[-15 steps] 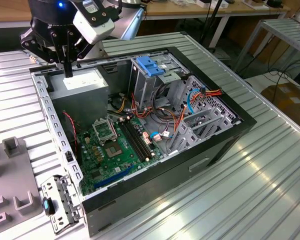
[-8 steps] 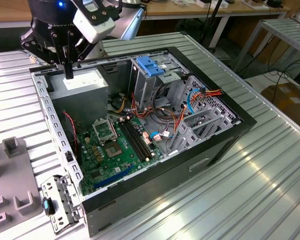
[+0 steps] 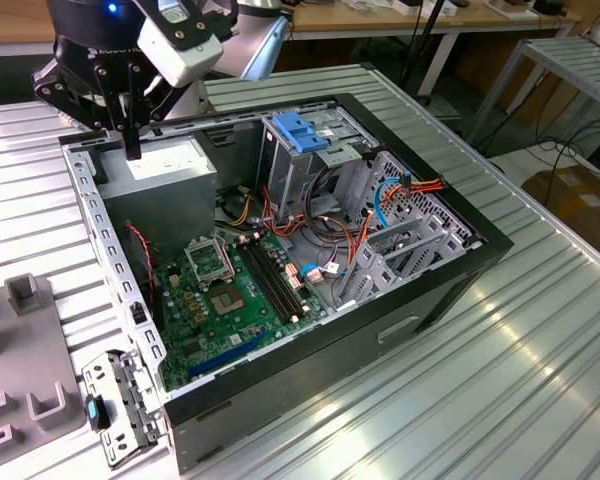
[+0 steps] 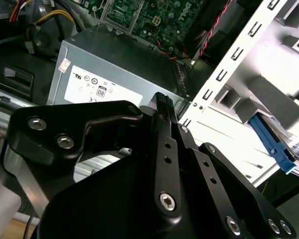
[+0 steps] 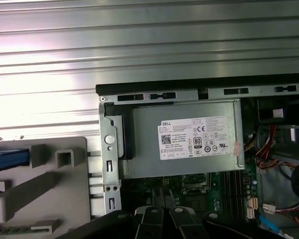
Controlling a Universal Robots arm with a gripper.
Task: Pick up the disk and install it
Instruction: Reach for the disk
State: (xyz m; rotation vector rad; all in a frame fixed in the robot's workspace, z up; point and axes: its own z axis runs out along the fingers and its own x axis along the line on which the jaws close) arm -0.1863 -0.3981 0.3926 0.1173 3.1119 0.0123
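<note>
In the exterior view we lose the upper part of the white and black robot arm (image 3: 180, 45) past the top edge. The grey moulded plastic fixture (image 3: 20, 370) on the ribbed metal tabletop (image 3: 480, 380) runs off the exterior view's left. The black computer case wall (image 3: 330, 350) hides the near edge of the green motherboard (image 3: 220, 300). In the second wrist view the black gripper (image 4: 162, 99) covers part of the white sticker (image 4: 97, 88) on the grey metal power-supply box (image 4: 119, 62). In the first wrist view a blue plastic strip (image 5: 7, 159) is cut by the picture's edge, and we cannot tell what it belongs to.
</note>
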